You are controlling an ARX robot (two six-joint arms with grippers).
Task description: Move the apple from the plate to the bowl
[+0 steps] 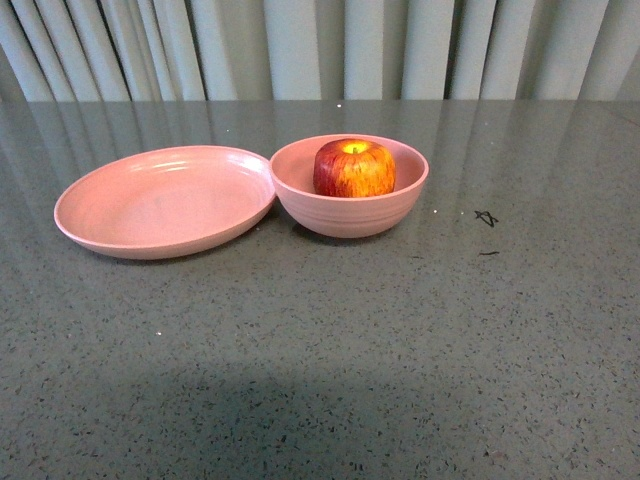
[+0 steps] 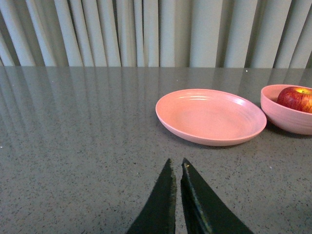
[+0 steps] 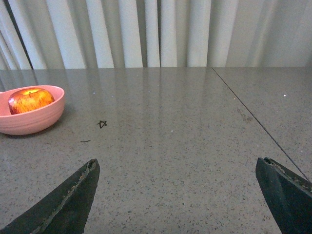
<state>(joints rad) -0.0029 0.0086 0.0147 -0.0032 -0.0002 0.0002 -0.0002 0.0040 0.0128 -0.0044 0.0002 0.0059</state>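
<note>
Sitting on grey speckled table [image 1: 320,380] w/ curtain [image 1: 320,50] behind: left end effector [image 2: 177,168] closed, right [image 3: 176,171] wide apart.

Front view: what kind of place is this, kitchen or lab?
Probably a staged test bench, not a kitchen: a bare speckled grey tabletop, a pale pleated curtain backdrop, and only a red-yellow apple in a deep pink bowl beside a shallow pink plate.

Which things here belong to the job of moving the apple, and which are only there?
Belong to the job:
apple, now inside the bowl
plate, empty

Only there:
small black mark on the table
curtain behind
</note>
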